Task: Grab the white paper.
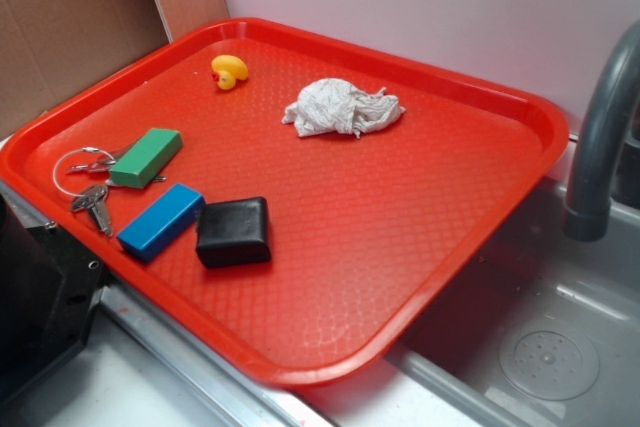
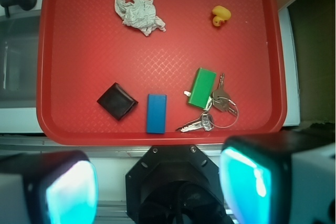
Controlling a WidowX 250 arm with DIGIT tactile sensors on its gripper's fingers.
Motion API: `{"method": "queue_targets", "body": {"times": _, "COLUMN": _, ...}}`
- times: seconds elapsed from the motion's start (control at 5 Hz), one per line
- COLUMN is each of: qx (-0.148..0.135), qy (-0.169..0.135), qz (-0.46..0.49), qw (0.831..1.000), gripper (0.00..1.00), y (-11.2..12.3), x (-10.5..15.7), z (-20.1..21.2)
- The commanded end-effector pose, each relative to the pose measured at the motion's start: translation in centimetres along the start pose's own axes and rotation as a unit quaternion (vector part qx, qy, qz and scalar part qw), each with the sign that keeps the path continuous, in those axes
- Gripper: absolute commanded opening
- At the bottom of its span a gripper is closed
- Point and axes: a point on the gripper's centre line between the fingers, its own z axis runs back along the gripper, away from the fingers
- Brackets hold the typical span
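The white paper (image 1: 342, 107), a crumpled off-white wad with a twisted tail, lies on the red tray (image 1: 400, 277) toward its far side; in the wrist view it (image 2: 138, 13) sits at the tray's upper left. My gripper (image 2: 157, 192) is high above the tray's near edge, over the robot base. Its two fingers (image 2: 71, 192) with cyan pads stand wide apart with nothing between them. The gripper does not show in the exterior view.
On the tray are a yellow duck (image 1: 229, 71), a green block (image 1: 146, 157) on a key ring (image 1: 88, 185), a blue block (image 1: 160, 220) and a black box (image 1: 233, 231). A grey faucet (image 1: 600, 137) and sink (image 1: 550, 347) are at the right.
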Motion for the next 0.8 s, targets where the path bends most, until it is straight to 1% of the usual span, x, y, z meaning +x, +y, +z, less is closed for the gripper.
{"method": "queue_targets", "body": {"times": 0.0, "qx": 0.000, "qy": 0.000, "qz": 0.000, "qw": 1.000, "gripper": 1.00, "y": 0.0, "x": 0.0, "z": 0.0}}
{"method": "queue_targets", "body": {"times": 0.2, "qx": -0.010, "qy": 0.006, "qz": -0.051, "qw": 0.999, "gripper": 1.00, "y": 1.7, "x": 4.6, "z": -4.6}}
{"method": "queue_targets", "body": {"times": 0.4, "qx": -0.015, "qy": -0.005, "qz": -0.155, "qw": 0.988, "gripper": 1.00, "y": 1.5, "x": 9.7, "z": -7.9}}
{"method": "queue_targets", "body": {"times": 0.6, "qx": -0.016, "qy": -0.036, "qz": -0.189, "qw": 0.981, "gripper": 1.00, "y": 2.2, "x": 14.5, "z": -11.9}}
